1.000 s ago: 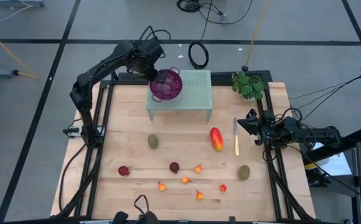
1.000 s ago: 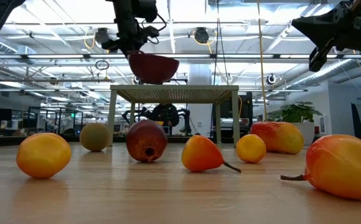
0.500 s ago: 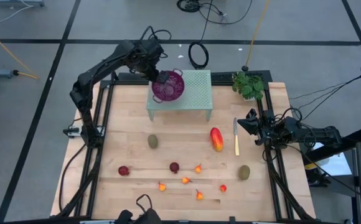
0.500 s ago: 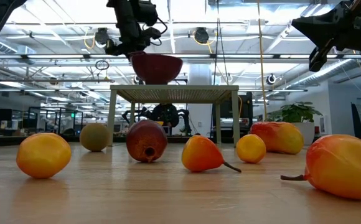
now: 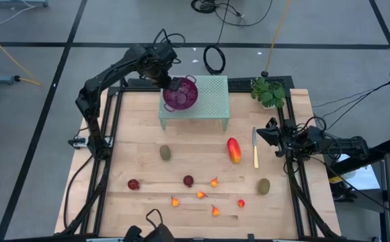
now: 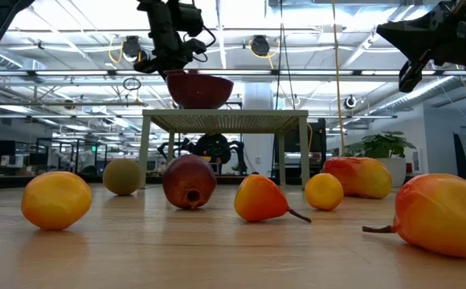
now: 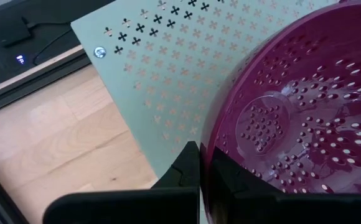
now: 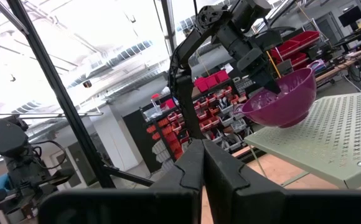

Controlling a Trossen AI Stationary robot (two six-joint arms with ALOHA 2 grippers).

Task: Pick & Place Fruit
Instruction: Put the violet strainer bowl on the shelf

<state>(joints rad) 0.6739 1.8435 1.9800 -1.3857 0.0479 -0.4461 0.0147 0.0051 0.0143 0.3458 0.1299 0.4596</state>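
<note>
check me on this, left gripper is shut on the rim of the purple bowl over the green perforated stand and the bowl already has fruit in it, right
Not quite: the purple bowl is empty, as the left wrist view shows. The rest holds: the left gripper is shut on its rim above the green perforated stand, and the fruit lies on the table in the high view.
</note>
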